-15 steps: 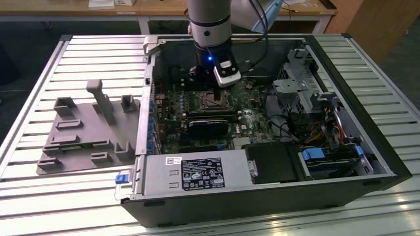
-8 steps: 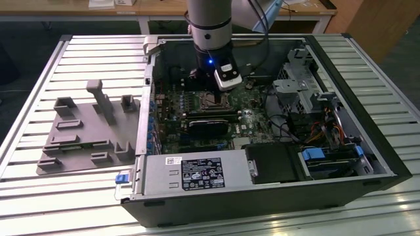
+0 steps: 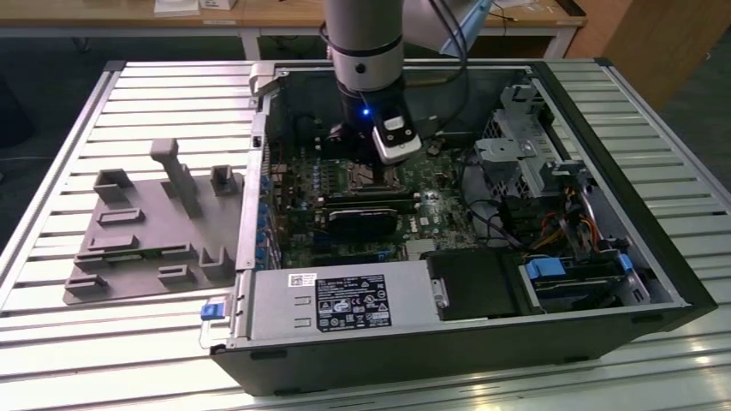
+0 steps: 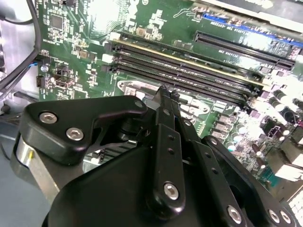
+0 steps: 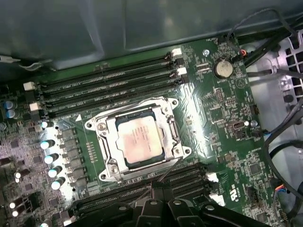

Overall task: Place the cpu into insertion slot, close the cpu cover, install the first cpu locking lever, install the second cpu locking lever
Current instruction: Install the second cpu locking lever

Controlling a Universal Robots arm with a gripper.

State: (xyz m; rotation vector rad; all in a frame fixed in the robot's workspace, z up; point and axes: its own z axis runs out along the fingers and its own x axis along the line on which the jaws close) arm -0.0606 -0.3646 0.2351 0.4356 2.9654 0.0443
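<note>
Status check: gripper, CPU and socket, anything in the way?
Gripper low over the insertion slot. Cpu seated, cpu cover down around it. Nothing blocking.

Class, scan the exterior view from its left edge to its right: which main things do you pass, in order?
Grey moulded fixture tray → green motherboard → the gripper above the insertion slot → silver drive cage → blue-tabbed drive bay.

An open black computer case (image 3: 639, 282) is laid on a slatted metal table (image 3: 68, 360). A grey moulded fixture tray (image 3: 149, 231) is placed at the exterior view's left of it. Inside, a power supply (image 3: 337, 301) with labels, blue drive clips (image 3: 549, 267) and black memory slots (image 5: 104, 85) are seen. A coin cell battery (image 5: 222, 68) is mounted on the green motherboard (image 5: 222, 142).
</note>
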